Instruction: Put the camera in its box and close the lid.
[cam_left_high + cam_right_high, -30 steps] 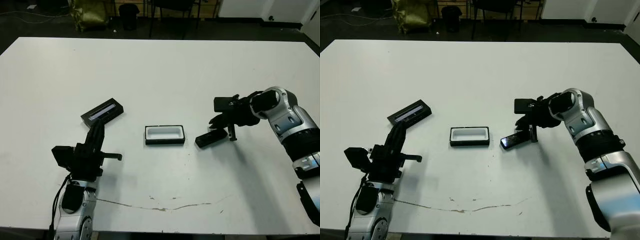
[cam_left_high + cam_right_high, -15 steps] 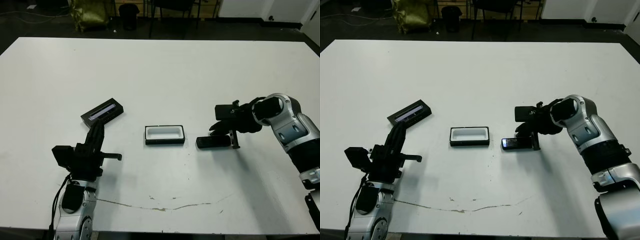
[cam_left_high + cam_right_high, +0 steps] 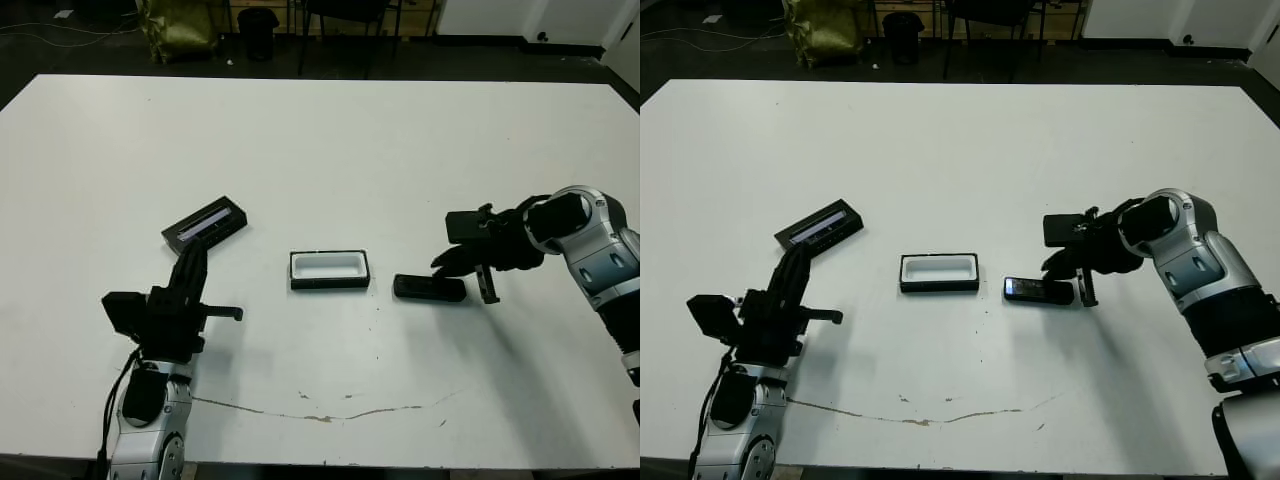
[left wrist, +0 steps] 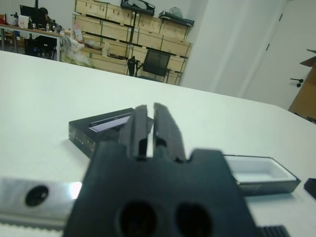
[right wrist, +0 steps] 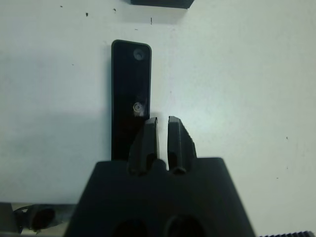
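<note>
I count one camera, one box, one lid on the counter. Two arms in view, one gripper each: left gripper, right gripper. Two fingers per gripper.

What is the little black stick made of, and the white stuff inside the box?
The camera looks like hard black plastic or coated metal: in the right wrist view its face is smooth and faintly shiny. The box has dull black walls, likely card or plastic; its white lining looks matte, perhaps foam or moulded plastic.
</note>
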You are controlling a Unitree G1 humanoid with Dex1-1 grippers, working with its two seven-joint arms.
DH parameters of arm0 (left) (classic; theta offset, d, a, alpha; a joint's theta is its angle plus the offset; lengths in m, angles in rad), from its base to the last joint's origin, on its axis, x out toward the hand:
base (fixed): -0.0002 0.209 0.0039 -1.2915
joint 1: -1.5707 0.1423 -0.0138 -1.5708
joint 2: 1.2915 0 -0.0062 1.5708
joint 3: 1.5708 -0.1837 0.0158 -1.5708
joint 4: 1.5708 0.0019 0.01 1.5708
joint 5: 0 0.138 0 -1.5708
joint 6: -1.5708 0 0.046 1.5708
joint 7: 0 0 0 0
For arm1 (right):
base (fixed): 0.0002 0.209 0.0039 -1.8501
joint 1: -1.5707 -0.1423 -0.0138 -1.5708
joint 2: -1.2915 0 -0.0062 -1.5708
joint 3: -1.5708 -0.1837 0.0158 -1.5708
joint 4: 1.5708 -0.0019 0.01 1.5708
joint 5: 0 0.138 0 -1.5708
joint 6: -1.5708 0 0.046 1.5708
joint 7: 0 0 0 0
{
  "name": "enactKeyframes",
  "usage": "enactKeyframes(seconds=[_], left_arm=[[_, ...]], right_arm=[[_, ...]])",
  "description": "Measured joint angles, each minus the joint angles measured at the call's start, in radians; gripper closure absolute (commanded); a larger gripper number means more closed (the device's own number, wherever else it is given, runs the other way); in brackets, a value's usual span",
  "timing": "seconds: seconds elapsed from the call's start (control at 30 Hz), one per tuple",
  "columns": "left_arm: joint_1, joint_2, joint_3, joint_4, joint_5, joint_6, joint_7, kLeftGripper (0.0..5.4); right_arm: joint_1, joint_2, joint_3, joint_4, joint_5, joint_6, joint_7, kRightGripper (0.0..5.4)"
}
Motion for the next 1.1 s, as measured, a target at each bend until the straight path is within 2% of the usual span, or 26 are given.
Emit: enactKeyframes(seconds=[0.5,1.1], left_arm=[[0.000,0.000,0.003,0.003,-0.004,0.003,0.000,5.38],[0.001,0.000,0.004,-0.004,-0.004,0.011,0.000,5.38]], right_arm=[[0.010,-0.038,0.009,-0.031,0.012,0.003,0.052,5.40],[0.020,-0.052,0.023,-0.049,0.015,0.020,0.094,5.40]])
